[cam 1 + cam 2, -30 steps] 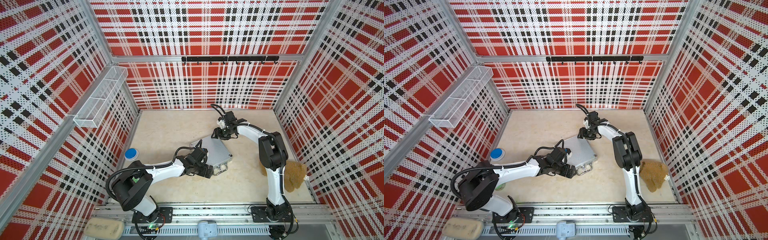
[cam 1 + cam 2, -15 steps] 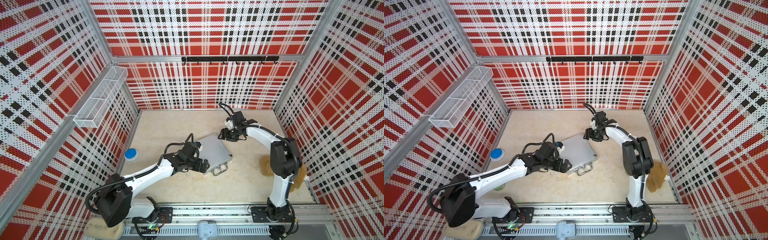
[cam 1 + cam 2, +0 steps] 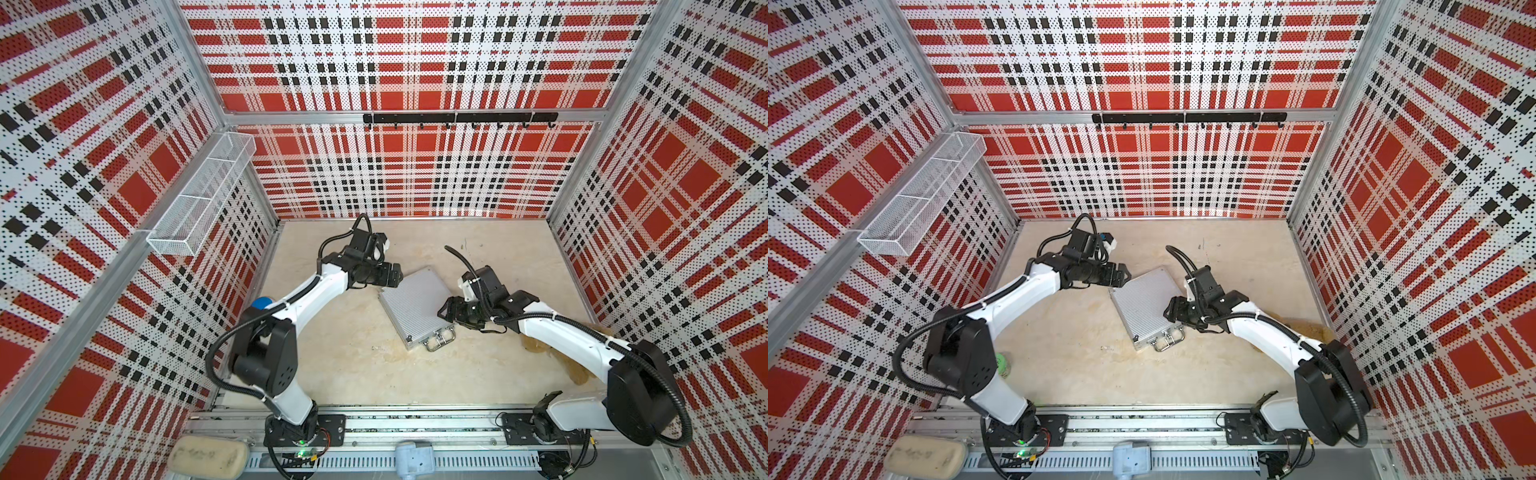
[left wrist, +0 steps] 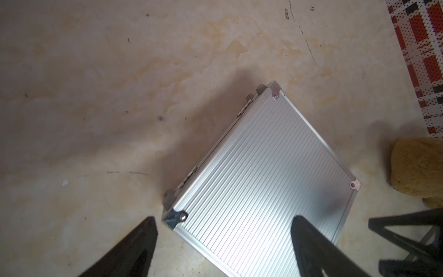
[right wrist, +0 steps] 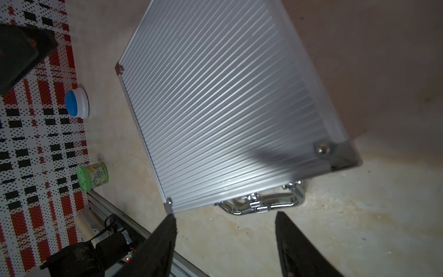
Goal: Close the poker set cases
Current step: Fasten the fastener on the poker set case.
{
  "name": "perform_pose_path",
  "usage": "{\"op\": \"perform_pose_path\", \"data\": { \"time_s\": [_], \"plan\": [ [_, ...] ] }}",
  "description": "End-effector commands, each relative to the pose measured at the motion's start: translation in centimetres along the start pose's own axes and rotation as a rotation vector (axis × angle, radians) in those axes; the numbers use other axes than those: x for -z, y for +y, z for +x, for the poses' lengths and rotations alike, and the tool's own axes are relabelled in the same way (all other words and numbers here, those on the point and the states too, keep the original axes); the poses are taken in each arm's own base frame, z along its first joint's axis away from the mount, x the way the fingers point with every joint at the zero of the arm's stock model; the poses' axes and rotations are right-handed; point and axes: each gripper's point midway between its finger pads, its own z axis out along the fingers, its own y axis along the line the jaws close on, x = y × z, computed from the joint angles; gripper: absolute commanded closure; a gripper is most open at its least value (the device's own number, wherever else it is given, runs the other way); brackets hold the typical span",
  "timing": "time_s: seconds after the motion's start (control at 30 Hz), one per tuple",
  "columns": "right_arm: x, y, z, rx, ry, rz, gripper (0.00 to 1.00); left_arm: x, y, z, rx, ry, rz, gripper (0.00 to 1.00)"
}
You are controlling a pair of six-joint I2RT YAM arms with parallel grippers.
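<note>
- In both top views the poker case (image 3: 415, 307) (image 3: 1148, 305) lies flat near the middle of the table (image 3: 353, 365). Its lid is down, it sits at a slant, and its chrome handle (image 3: 438, 341) points toward the robot's rail.
- The left gripper (image 3: 397, 275) is at the case's far corner. The right gripper (image 3: 446, 311) is at the side edge near the handle end. Neither holds anything.
- Treat the case as stiff ribbed metal, probably weighty and slick. Expect it to slide on the table rather than flex, so press down on the lid or take the handle, not the smooth faces.
- You have bare table ahead of the handle and beyond the far corner. A brown plush lump (image 3: 577, 365) lies under the right arm by the wall, apart from the case.
- In the left wrist view the left gripper (image 4: 224, 219) has its jaws spread wide and empty. One finger (image 4: 311, 244) hangs over the lid and the other over bare table beside the hinge edge (image 4: 189, 175). The seam there looks shut. The plush lump (image 4: 419, 165) is near one corner, not touching.
- In the right wrist view the right gripper (image 5: 225, 214) has its jaws parted with nothing between them, over the table just off the handle (image 5: 261, 203). You cannot tell whether the clasp is caught.
- A blue-capped jar (image 5: 75, 105) and a green tub (image 5: 92, 178) stand by the plaid wall (image 5: 36, 134), well clear of the case's long edge.
</note>
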Motion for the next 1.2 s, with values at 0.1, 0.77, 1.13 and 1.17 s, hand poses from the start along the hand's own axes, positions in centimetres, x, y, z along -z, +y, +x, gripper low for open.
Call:
{"op": "perform_pose_path", "data": {
  "time_s": [0.1, 0.77, 1.13, 1.17],
  "plan": [
    [-0.6, 0.8, 0.8, -0.145, -0.097, -0.061, 0.33, -2.5, -0.8, 0.7, -0.145, 0.122, 0.037, 0.18],
    [-2.3, -1.9, 4.7, -0.282, -0.084, -0.075, 0.39, -6.3, 0.6, 2.8, -0.171, 0.205, -0.044, 0.33],
    [-3.5, -1.6, 4.5, -0.314, -0.116, -0.093, 0.41, -7.5, 1.1, 2.8, -0.178, 0.222, -0.061, 0.34],
    [-3.5, -1.5, 4.5, -0.316, -0.121, -0.091, 0.41, -7.6, 1.1, 2.9, -0.176, 0.226, -0.057, 0.35]
  ]
}}
